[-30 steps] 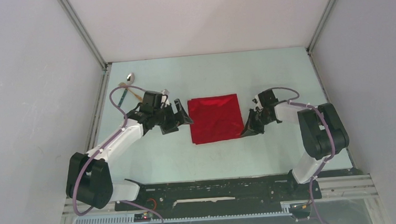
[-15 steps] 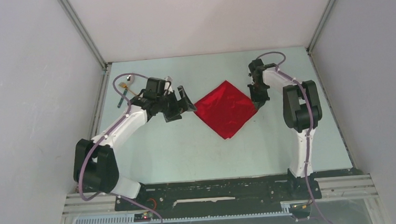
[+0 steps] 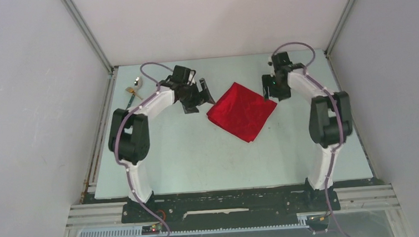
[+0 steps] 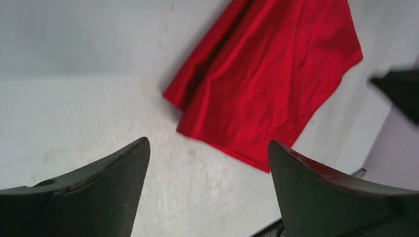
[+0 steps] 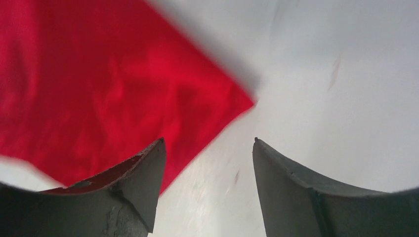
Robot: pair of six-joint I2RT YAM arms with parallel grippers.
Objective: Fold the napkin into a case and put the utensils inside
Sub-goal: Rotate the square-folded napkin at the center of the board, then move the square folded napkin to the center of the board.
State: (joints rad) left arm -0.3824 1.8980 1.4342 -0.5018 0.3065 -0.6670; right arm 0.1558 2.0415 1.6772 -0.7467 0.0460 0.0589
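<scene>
Napkin (image 3: 242, 110) lay as a diamond on the table (image 3: 199, 158) in top view, utensils (image 3: 134, 90) far left. Left wrist: I saw left gripper (image 4: 207, 145) wide, empty, short of the napkin. Right wrist: right gripper (image 5: 207, 140) also parted, empty, near a corner; I feared a careless pinch there would bunch it.

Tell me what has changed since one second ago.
The right gripper dragged the napkin by a corner toward the far edge, turning it into a diamond, then let go. The left gripper moved farther out, open throughout. The utensils stayed far left.
</scene>
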